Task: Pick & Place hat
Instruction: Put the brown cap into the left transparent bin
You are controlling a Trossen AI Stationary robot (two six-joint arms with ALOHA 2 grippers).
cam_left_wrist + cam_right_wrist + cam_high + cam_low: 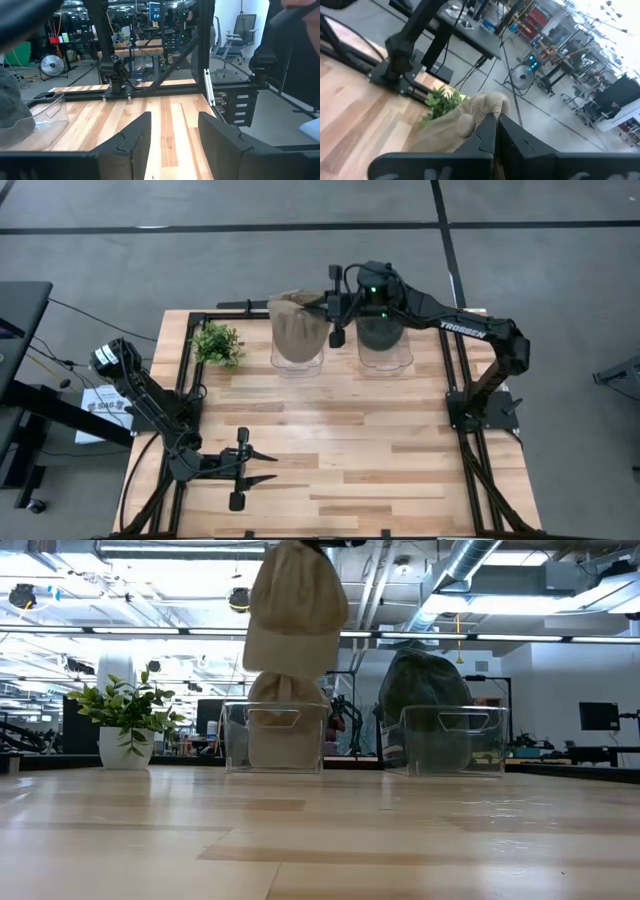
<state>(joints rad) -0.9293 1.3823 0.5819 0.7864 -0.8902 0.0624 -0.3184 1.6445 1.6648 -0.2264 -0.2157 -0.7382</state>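
I am in the carrying step now: my right pincer [322,304] is clenched on the beige hat [297,328] and holds it in the air at the far edge of the table [350,450]. In the low view the hat hangs directly above the left clear bin [275,738], apart from it, with its lower rim above what is already inside. In the right wrist view the fabric is pinched between the two fingers at the crown.

I judge that the next move is either to lower the hat into a bin or to carry it away; from these pictures I cannot tell which. If I lower it, I must keep it centred over the opening, because the soft cloth can catch on the wall of the bin. If I carry it away, it is already clear of the rim.

About the containers: the left clear bin holds another beige hat [287,692], which stands higher than the walls. The right clear bin [455,740], just beside the first, holds a dark green hat [425,680]. A small potted plant [217,343] stands near the far left corner.

My left pincer [262,465] waits with fingers spread, near the near left corner of the table.
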